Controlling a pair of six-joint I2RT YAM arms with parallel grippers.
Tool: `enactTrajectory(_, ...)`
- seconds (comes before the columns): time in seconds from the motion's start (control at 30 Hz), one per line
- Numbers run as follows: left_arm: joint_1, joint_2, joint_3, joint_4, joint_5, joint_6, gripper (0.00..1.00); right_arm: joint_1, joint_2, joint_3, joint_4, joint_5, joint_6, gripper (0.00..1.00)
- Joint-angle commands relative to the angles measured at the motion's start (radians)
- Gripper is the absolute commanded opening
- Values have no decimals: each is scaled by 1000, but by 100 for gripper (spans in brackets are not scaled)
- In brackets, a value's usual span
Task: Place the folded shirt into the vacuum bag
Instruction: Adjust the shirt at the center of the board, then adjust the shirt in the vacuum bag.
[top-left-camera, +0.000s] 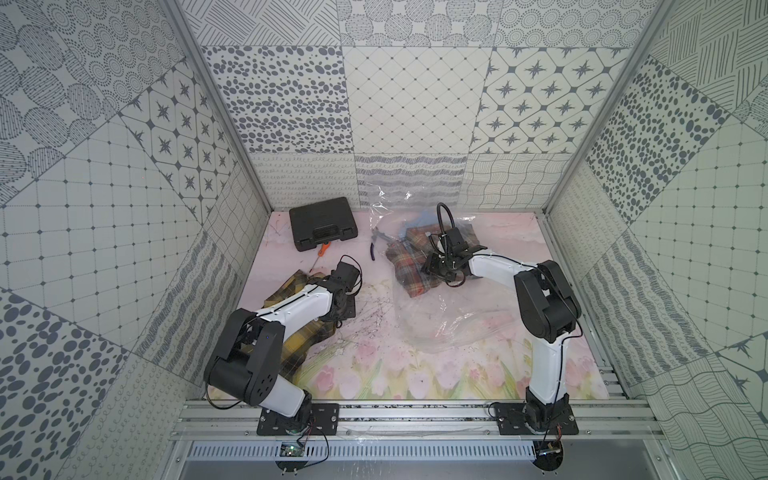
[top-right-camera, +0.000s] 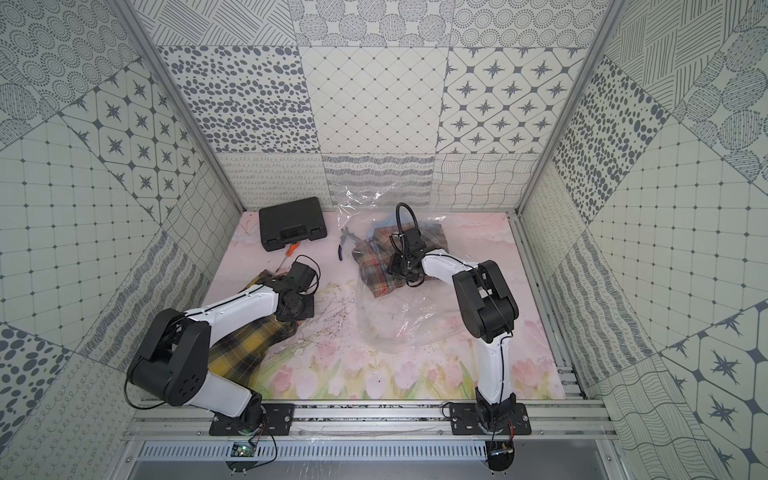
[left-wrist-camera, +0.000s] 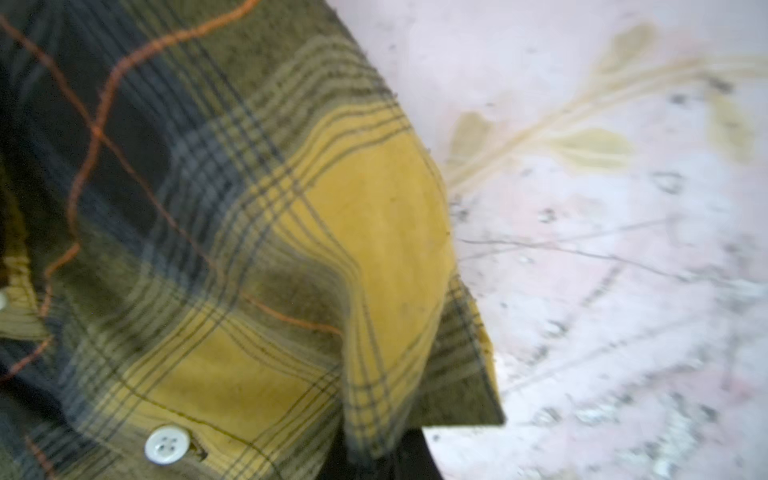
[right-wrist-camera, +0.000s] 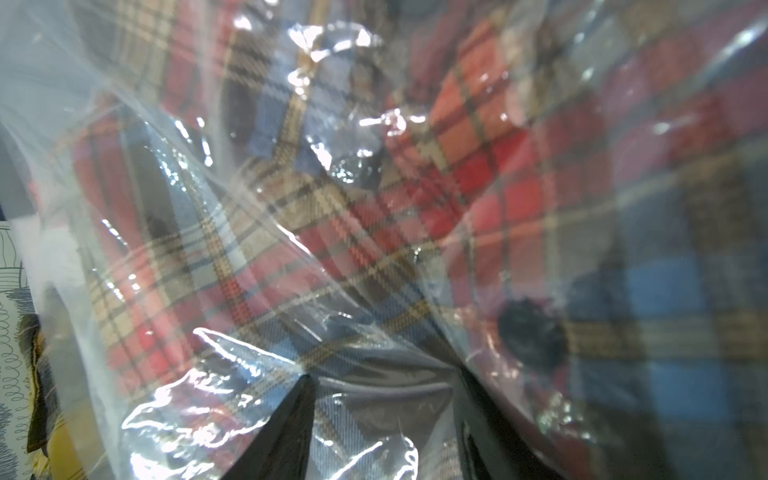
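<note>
The yellow-and-black plaid flannel folded shirt (top-left-camera: 303, 338) is found on the pink flower-printed desk (top-left-camera: 374, 374). It lies near the large clear crinkly plastic vacuum bag (top-left-camera: 453, 328) but outside it, on the left arm's side. The left gripper (top-left-camera: 344, 306) is lowered onto the shirt edge nearest the bag. Its fingers are pressed together, and in the left wrist view a raised fold of cloth is seen drawn down toward them, so a pinch for carrying is judged to be made. The left arm is bent low, its forearm laid over the shirt.

A red-and-blue plaid shirt (top-left-camera: 409, 266) is seen inside the bag. The right gripper (top-left-camera: 436, 266) is set down on the bag above that shirt, wrist pitched downward, probably so the film is steadied. Its fingers (right-wrist-camera: 291, 428) are partly spread, not closed on the film.
</note>
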Motion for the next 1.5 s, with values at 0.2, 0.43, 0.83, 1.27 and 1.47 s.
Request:
enactTrajectory(0.2,-127,-305,-22,54,33,42,6,27,-83,5,-42,17,-50,56)
enactTrajectory(0.43,-296,-313,-3,120,136,54,9,44,-139,3,-79,24,-81,56)
enactTrajectory(0.83,-470,-102,-23,245,286,3,37,140,-222,43,-205,-141,-191,58)
enactTrajectory(1.27,-213,-332,-22,-150,84,-163,56,232,-146,29,-244,-314,-218,74)
enactTrajectory(1.47,-156,-363,-114,-118,70,-231,55,255,-69,57,-246,-334,-212,81)
